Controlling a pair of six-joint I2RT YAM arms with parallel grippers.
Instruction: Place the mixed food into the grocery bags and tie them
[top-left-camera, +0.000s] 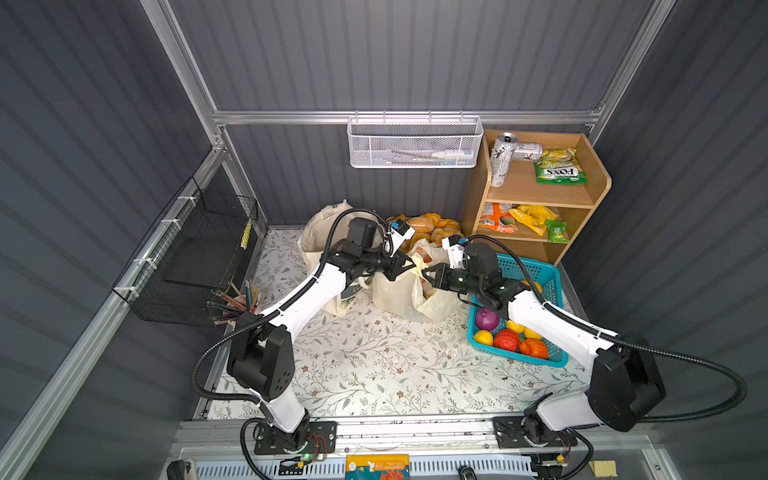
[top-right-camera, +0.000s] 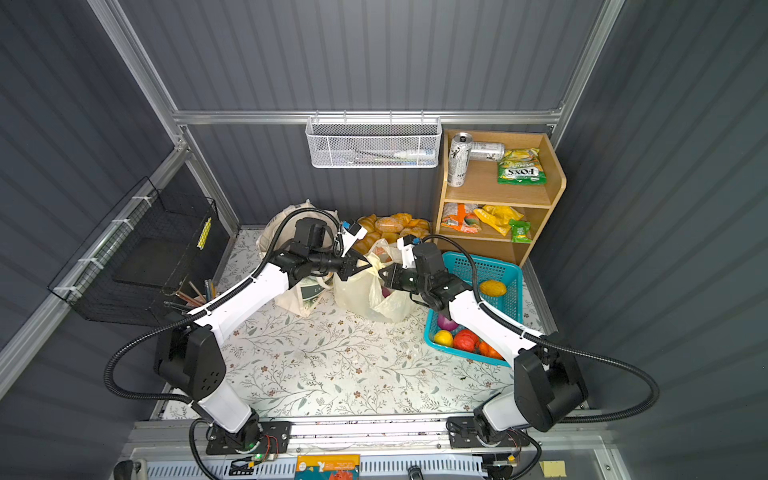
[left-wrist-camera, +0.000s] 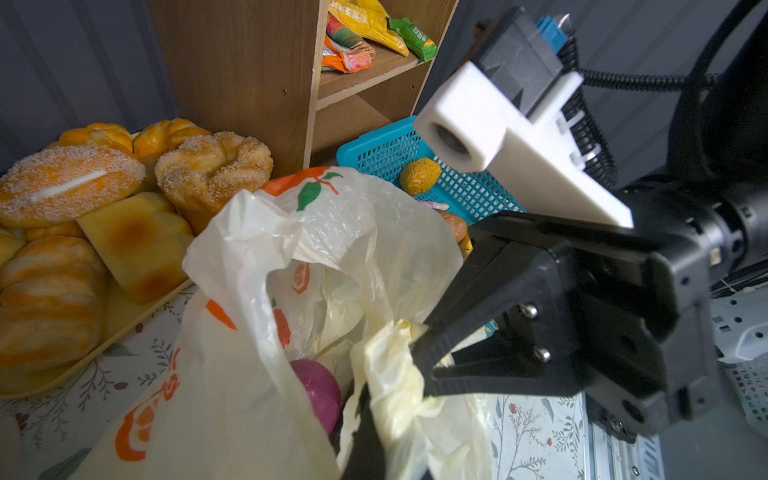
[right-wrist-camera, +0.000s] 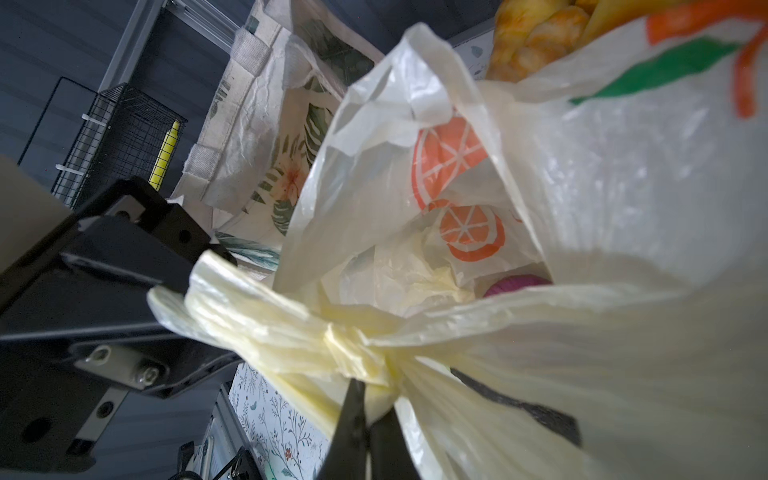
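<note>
As a knot takes shape over the flowered table (top-left-camera: 374, 374), both arms meet at the mouth of a cream plastic bag. At far left a black wire basket (top-left-camera: 199, 257) hangs on the wall, out of play. Next along, the canvas tote (top-left-camera: 320, 239) slumps by the back wall behind the left arm, its contents hidden.

The left claw (top-left-camera: 407, 266) is clamped fully shut on one twisted loop handle (right-wrist-camera: 249, 316) of the plastic bag (top-left-camera: 395, 297), drawing it out sideways so the film goes taut. The bag stands mid-table, just beside the tote, and through its gaping mouth a purple onion (left-wrist-camera: 320, 386) shows inside.

Facing it, the right claw (top-left-camera: 428, 275) is likewise closed tight, pinching the other handle (left-wrist-camera: 390, 365). The two strands cross in a bunched twist (right-wrist-camera: 353, 353), which looks like the first half of a knot being pulled snug from opposite sides.

To the bag's right, under the right arm, the turquoise basket (top-left-camera: 540, 266) holds a second onion (top-left-camera: 487, 319), lemons (top-left-camera: 483, 337) and red-orange toy produce, by appearances food not yet bagged. Along the back wall sit bread rolls (top-left-camera: 424, 224) and a wooden shelf (top-left-camera: 515, 187) stocked with cans and snack packets.
</note>
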